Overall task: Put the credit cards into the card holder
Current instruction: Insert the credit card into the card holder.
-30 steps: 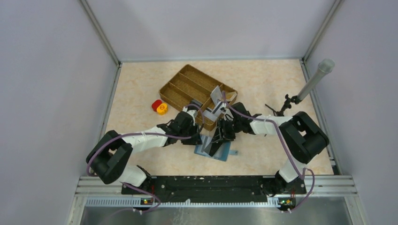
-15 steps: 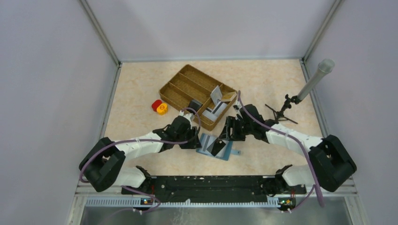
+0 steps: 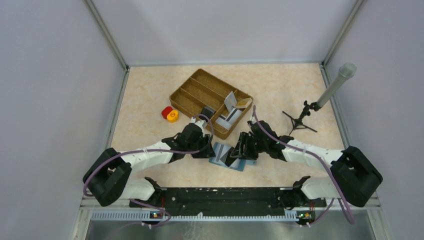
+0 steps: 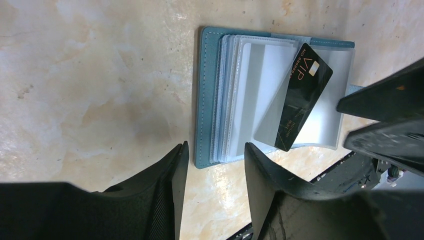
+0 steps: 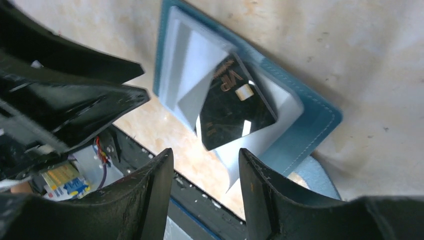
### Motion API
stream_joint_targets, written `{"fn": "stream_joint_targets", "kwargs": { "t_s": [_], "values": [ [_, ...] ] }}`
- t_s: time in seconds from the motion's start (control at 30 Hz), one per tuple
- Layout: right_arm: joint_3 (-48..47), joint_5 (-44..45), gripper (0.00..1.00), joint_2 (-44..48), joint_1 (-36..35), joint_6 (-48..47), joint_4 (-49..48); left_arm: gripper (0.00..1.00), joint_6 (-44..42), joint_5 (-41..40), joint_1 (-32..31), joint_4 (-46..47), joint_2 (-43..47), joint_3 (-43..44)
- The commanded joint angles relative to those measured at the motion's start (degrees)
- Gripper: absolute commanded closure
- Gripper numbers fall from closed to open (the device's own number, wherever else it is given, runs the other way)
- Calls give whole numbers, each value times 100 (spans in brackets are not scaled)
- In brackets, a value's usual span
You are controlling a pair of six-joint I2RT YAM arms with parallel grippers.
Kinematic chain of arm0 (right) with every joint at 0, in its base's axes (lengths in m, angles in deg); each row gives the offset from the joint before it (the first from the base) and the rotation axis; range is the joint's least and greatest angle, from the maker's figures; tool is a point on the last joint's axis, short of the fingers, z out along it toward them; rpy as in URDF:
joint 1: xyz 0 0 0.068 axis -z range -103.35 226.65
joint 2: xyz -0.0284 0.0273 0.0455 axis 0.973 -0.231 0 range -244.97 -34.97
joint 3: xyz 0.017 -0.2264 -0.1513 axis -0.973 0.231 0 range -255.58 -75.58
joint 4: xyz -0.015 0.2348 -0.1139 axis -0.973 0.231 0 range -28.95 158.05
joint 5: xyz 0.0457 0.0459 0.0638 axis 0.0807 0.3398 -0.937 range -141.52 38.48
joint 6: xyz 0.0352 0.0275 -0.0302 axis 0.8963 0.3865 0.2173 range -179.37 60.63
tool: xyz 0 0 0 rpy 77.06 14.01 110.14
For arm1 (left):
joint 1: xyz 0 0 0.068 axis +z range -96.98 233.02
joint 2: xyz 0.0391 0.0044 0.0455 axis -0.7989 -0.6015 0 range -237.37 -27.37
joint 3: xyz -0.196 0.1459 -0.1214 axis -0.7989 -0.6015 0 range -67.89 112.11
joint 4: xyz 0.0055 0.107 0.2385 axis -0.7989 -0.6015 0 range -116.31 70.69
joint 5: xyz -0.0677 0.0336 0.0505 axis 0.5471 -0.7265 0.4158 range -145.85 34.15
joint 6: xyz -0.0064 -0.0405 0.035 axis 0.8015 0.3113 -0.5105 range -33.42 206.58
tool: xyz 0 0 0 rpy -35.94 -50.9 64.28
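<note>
The teal-blue card holder [image 3: 235, 162] lies open on the table near the front, its clear sleeves [image 4: 235, 95] fanned out. A black card marked VIP [image 4: 302, 95] sits aslant, partly tucked under a sleeve, and is also seen in the right wrist view [image 5: 235, 112]. My left gripper [image 3: 207, 150] stands open at the holder's left edge [image 4: 205, 100] with nothing between its fingers [image 4: 175, 175]. On the other side of the holder [image 5: 310, 132], my right gripper [image 3: 241, 148] is open too and holds nothing. More grey credit cards [image 3: 230, 103] and a tan one [image 3: 243, 103] lean in the woven tray.
The brown woven divided tray [image 3: 192, 90] lies behind the holder. Red and yellow round pieces [image 3: 170, 114] sit left of it. A small black tripod [image 3: 301, 118] with a grey tube [image 3: 337, 82] stands at the right. Walls close in the table on three sides.
My right arm has swung out to the right but its gripper has moved only a little and is still at the holder's right edge, near the black card. My left gripper has hardly moved.
</note>
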Motion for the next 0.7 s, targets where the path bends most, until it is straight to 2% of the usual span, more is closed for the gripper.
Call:
{"fn": "stream_joint_targets", "kwargs": {
  "t_s": [0.0,0.23,0.43,0.67],
  "values": [
    [197,324,51,-262,-65,557,-312,50,1,-58,-26,289,33,98],
    [320,646,54,-342,-74,688,-381,49,-29,-116,-26,307,-47,176],
    [264,754,63,-681,-72,621,-574,49,-37,-196,-26,273,-179,306],
    [90,926,69,-1047,-74,482,-566,51,-131,-285,-26,470,-415,426]
  ]
}}
